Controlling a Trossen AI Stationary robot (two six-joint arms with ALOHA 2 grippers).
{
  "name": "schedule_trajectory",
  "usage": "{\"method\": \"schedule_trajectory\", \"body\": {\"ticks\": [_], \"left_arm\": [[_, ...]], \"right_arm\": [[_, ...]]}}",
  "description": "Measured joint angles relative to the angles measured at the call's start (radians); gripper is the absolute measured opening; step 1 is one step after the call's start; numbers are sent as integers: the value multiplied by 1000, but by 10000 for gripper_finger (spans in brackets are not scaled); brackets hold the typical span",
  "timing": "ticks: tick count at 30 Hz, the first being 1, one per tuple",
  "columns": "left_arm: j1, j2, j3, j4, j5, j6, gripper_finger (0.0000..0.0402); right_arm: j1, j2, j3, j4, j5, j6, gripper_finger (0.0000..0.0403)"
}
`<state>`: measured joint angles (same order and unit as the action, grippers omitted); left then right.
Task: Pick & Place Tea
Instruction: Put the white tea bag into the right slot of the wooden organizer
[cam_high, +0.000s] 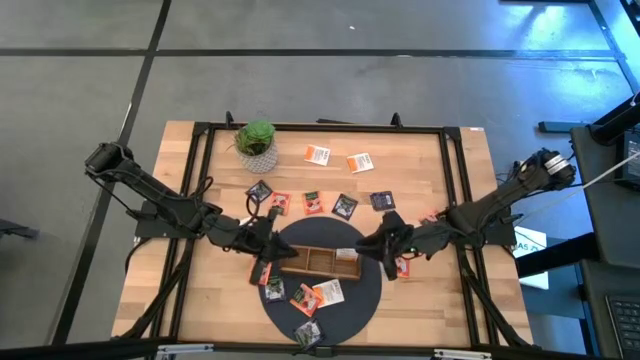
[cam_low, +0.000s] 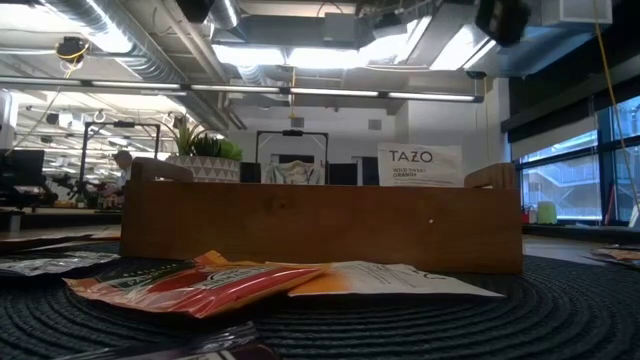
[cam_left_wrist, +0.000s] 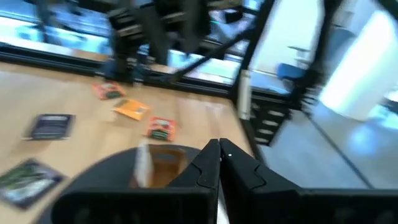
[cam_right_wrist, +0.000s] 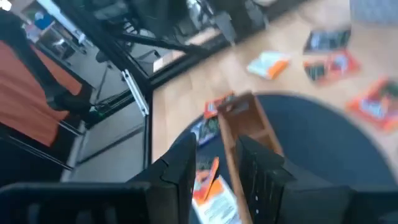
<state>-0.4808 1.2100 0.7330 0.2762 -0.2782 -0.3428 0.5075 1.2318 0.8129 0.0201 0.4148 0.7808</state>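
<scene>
Looking down on my workspace, I see 1 light wooden table (cam_high: 425, 165) framed in black bars, standing on a grey concrete floor (cam_high: 300, 90) crossed by dark lines. Across the table, the low view shows an open office with long ceiling lights and tall windows on 1 side.

1 round dark mat (cam_high: 366, 292) lies at the front middle, and 1 brown wooden tray (cam_high: 318, 270) with 3 compartments sits on it. 1 small potted plant (cam_high: 257, 138) stands at the back left.

The tea packets are scattered. 2 white-orange ones (cam_high: 317, 154) lie at the back, and 5 lie in a row (cam_high: 313, 203) between the plant and the tray. 4 more lie on the mat (cam_high: 303, 297) in front of the tray, and 1 white packet (cam_high: 347, 255) stands in the tray's right compartment. A few more red ones near my arms are partly hidden, so I leave them uncounted.

My left gripper (cam_high: 262, 252) is at the tray's left end with its fingers pressed together; I cannot tell whether anything thin is caught between them. My right gripper (cam_high: 388, 250) is at the tray's right end with its fingers apart and nothing between them.
</scene>
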Motion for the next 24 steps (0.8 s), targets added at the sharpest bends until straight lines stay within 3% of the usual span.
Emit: {"method": "schedule_trajectory", "body": {"ticks": [6, 17, 24], "left_arm": [[-35, 71, 63, -32, 14, 44, 2], [-44, 304, 293, -335, 8, -31, 2], [-77, 492, 411, -367, 13, -53, 2]], "right_arm": [[9, 5, -42, 3, -100, 148, 116], [58, 8, -41, 65, -124, 197, 116], [141, 86, -41, 179, -131, 241, 116]]}}
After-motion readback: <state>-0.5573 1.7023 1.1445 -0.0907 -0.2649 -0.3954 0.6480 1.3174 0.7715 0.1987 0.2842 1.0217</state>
